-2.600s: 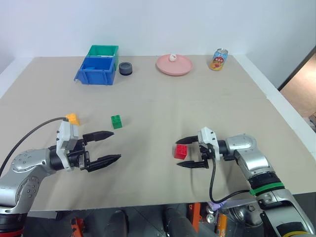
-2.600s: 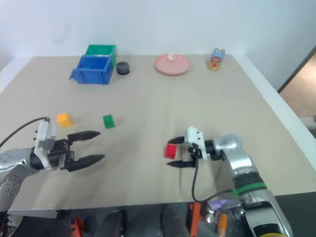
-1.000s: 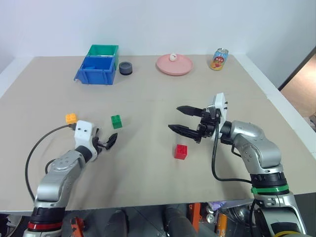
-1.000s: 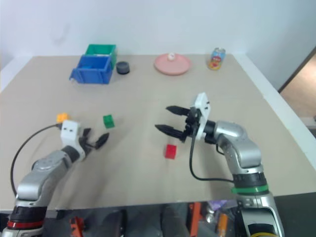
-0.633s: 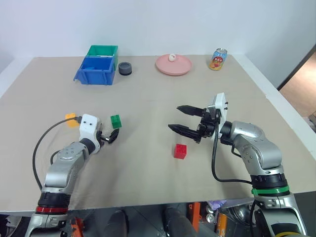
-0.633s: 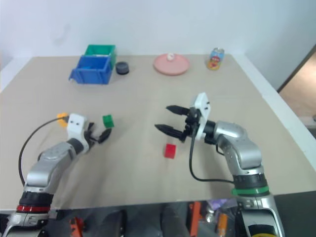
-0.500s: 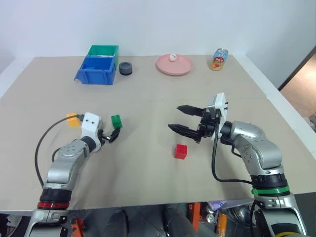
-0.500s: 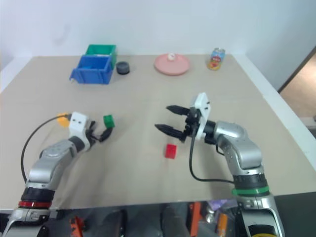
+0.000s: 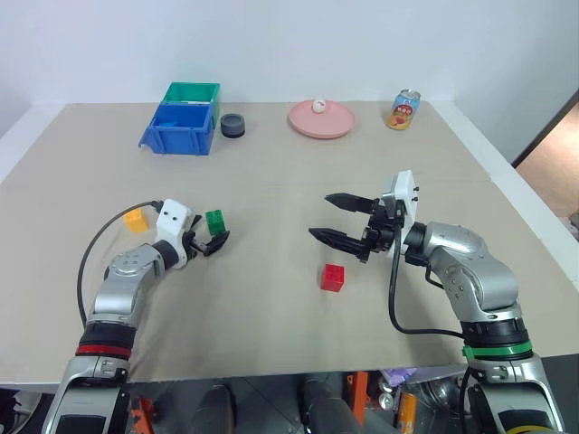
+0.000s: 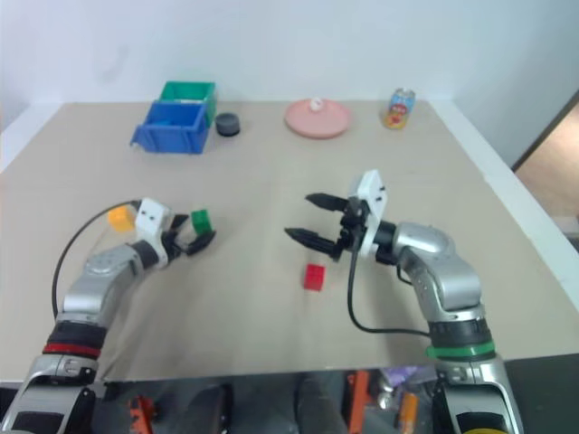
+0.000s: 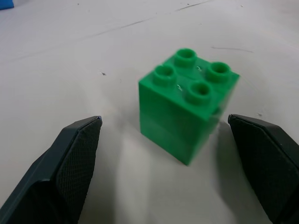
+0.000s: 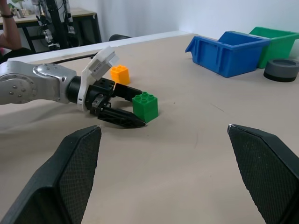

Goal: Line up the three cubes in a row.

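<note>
left gripper (image 9: 212,242): jaws apart around green cube (image 9: 215,221), seemingly not touching | right gripper (image 9: 333,219): apart, above table, empty

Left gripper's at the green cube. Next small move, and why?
Probably close the left gripper on the green cube. Its open fingers already stand on either side of the cube, which sits upright on the table with gaps on both sides, so nothing is gripped yet. The right gripper hangs open above the red cube.
</note>
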Motion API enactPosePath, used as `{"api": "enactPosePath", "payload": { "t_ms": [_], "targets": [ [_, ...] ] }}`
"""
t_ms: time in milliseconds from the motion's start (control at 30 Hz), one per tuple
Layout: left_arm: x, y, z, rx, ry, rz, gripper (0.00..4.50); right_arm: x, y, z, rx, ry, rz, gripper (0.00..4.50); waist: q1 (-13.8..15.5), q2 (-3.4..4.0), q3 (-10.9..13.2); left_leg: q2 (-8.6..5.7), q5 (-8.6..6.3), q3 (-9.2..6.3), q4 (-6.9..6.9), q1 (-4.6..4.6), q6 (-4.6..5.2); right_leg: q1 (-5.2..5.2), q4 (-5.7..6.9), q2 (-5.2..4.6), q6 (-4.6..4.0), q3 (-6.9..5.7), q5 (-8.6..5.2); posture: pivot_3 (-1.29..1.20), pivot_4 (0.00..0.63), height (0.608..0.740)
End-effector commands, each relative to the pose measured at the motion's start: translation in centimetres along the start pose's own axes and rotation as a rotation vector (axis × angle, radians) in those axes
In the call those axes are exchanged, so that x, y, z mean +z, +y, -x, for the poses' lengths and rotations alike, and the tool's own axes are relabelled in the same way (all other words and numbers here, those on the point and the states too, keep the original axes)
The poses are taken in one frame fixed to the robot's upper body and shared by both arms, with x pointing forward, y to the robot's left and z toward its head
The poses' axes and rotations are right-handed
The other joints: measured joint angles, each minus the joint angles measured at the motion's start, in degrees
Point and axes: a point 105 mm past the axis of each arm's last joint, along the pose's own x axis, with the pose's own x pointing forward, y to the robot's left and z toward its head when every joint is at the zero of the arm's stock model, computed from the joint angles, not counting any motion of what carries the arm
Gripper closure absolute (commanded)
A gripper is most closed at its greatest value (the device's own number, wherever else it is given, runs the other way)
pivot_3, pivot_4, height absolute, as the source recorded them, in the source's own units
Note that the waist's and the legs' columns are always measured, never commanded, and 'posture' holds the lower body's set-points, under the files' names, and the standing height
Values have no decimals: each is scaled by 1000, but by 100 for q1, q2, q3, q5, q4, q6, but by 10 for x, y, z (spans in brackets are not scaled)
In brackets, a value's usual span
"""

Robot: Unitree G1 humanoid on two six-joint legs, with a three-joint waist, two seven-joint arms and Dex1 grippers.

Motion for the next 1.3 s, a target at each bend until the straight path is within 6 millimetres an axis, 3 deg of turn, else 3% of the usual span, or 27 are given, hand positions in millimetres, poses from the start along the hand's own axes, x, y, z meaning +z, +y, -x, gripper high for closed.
{"api": "enactPosePath", "payload": {
  "t_ms": [33,167,433,467,700,900,1133,1300],
  "targets": [
    [4,0,-3,-22,-14,-29,0,16,-1,4,-8,-42,53,19,2,0,0,0,0,0,0,0,0,0,0,0,1,0,0,0,150,736],
    [4,-3,-5,-38,-21,-30,0,17,-1,3,-7,-40,55,19,3,0,0,0,1,0,1,0,0,2,0,0,6,0,4,0,150,736],
    [5,1,-2,-27,-31,-23,2555,15,-3,3,-9,-31,54,0,6,1,0,0,2,0,1,0,0,2,0,0,7,0,5,0,150,736],
    [6,1,-2,-27,-33,-23,2658,15,-3,3,-8,-32,54,0,6,1,0,0,2,0,1,0,0,2,0,0,9,0,6,0,150,736],
    [12,0,0,-29,-46,-27,2659,16,-3,0,4,-32,60,0,6,1,0,0,2,0,1,0,0,2,0,0,9,0,6,0,150,736],
    [38,0,15,-62,-134,-14,2659,14,-2,-2,12,-29,64,0,-3,0,0,0,2,-1,-4,-2,0,-3,0,0,15,0,7,0,150,736],
    [56,-32,44,-361,-229,-37,2659,19,-3,1,32,-26,76,0,-30,2,1,2,0,0,-12,-2,-1,-7,0,0,11,0,-1,0,150,736],
    [52,-51,48,-496,-210,-74,2659,25,5,13,123,13,63,0,-16,2,1,2,1,0,-8,-2,-1,-4,0,0,-11,0,-13,0,150,736]
  ]
}}
